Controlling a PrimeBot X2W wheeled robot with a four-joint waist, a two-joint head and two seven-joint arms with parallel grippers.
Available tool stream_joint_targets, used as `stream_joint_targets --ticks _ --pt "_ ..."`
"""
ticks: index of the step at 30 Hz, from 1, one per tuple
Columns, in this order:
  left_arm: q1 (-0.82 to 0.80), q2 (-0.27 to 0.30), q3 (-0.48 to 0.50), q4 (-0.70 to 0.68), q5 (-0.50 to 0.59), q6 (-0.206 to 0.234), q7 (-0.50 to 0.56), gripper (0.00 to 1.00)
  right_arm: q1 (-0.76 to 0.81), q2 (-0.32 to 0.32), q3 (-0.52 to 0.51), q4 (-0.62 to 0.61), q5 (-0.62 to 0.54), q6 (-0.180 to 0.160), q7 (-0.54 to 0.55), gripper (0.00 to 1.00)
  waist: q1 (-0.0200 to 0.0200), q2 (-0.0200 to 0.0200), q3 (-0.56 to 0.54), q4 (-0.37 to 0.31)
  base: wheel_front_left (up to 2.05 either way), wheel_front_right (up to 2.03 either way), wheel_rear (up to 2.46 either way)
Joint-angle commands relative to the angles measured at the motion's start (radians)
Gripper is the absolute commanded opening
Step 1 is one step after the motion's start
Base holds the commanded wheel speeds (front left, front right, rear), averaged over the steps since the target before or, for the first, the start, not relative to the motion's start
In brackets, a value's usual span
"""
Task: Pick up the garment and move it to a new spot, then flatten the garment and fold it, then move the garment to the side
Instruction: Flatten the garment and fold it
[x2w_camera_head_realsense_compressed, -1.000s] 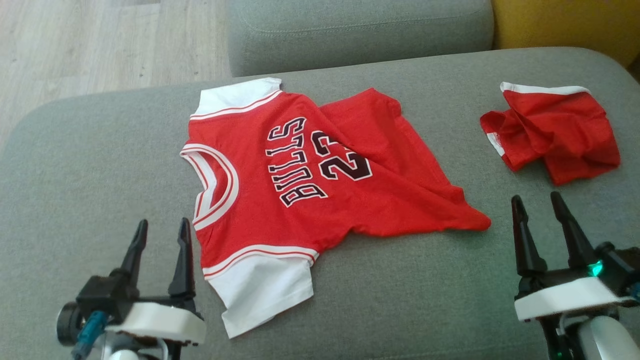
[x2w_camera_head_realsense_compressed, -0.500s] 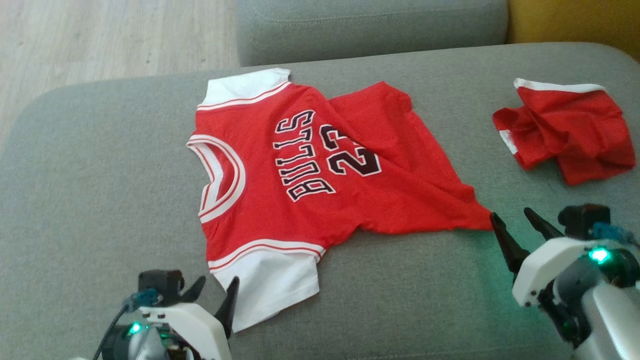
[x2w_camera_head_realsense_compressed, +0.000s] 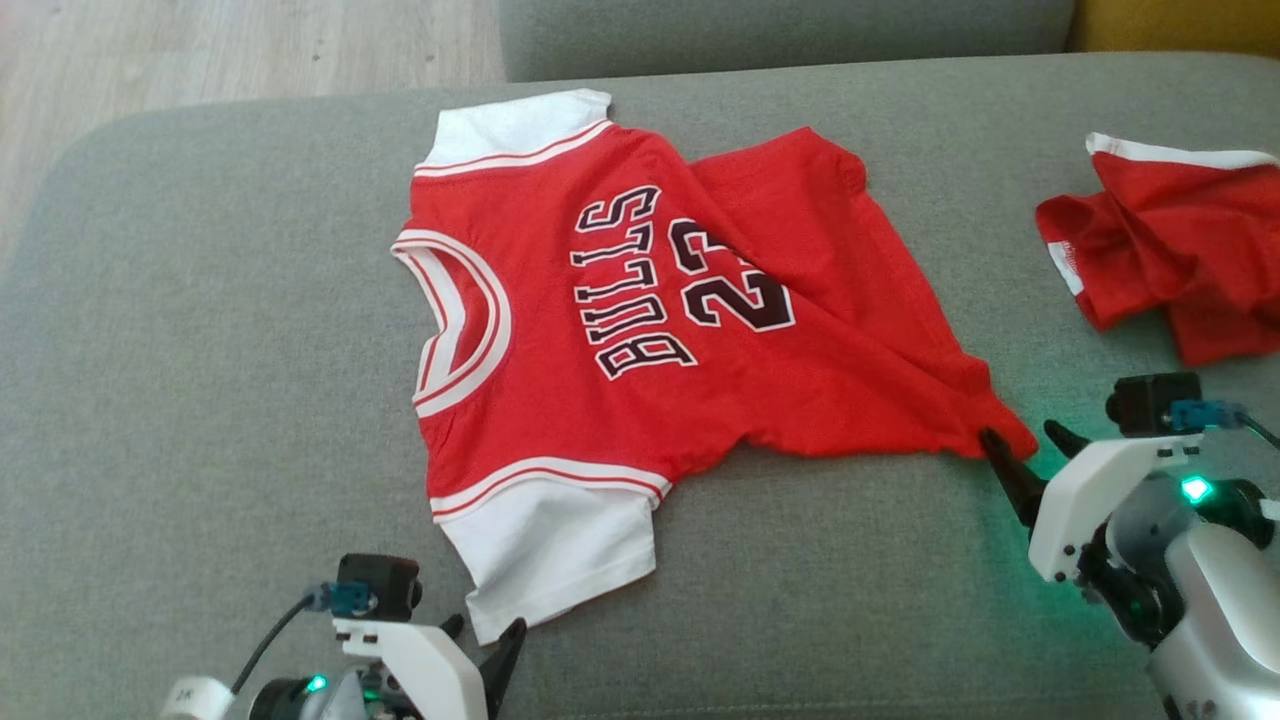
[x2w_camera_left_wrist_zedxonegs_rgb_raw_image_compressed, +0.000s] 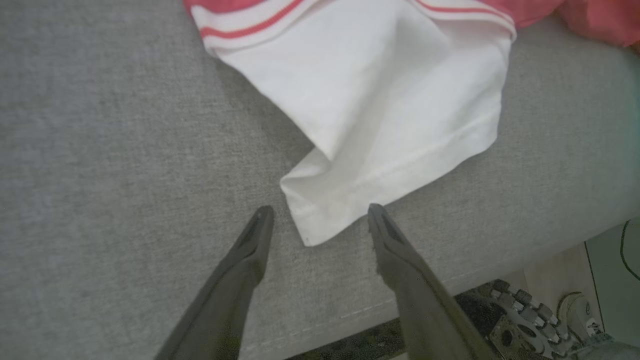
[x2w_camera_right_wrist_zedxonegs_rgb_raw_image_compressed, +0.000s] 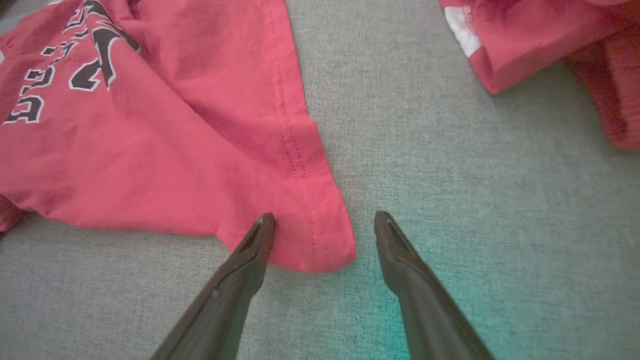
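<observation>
Red crumpled cloth (x2w_camera_head_realsense_compressed: 1165, 255) lies well apart from the jersey (x2w_camera_head_realsense_compressed: 640, 420).

garment (x2w_camera_head_realsense_compressed: 640, 330) on cushion (x2w_camera_head_realsense_compressed: 200, 350), centre frame | second garment (x2w_camera_head_realsense_compressed: 1170, 250) on same cushion, upper right, well apart | my left gripper (x2w_camera_head_realsense_compressed: 487, 628) lower left, sleeve corner (x2w_camera_left_wrist_zedxonegs_rgb_raw_image_compressed: 320, 220) between my fingertips (x2w_camera_left_wrist_zedxonegs_rgb_raw_image_compressed: 262, 220) | my right gripper (x2w_camera_head_realsense_compressed: 1018, 432) lower right, hem corner (x2w_camera_right_wrist_zedxonegs_rgb_raw_image_compressed: 320, 250) between my fingertips

The red shirt (x2w_camera_head_realsense_compressed: 640, 320) has the word "BULLS" in big dark letters with white edges. Next to the word is the number "23". In the right wrist view, part of those letters and the number show too.
</observation>
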Motion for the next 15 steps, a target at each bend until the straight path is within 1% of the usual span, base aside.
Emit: stream_joint_targets --ticks 1,12,13,15 --pt "-0.05 0.006 0.032 -0.02 -0.009 0.0 0.001 1.0 -0.043 -0.032 0.035 -0.002 0.019 0.007 -0.009 1.0 0.0 0.0 0.007 0.001 0.0 0.0 0.0" --pt "-0.084 -0.008 0.016 0.015 -0.016 -0.014 -0.01 1.0 -0.093 -0.039 0.134 0.088 0.082 0.007 -0.063 1.0 0.0 0.0 0.025 0.003 0.0 0.0 0.0" --pt "-0.087 -0.009 0.015 0.018 -0.017 -0.014 -0.011 1.0 -0.098 -0.04 0.144 0.096 0.089 0.007 -0.067 0.93 0.0 0.0 0.026 0.003 0.0 0.0 0.0" --pt "-0.092 -0.011 0.011 0.027 -0.021 -0.018 -0.009 1.0 -0.107 -0.04 0.162 0.109 0.102 0.007 -0.077 0.71 0.0 0.0 0.027 0.003 0.0 0.0 0.0"
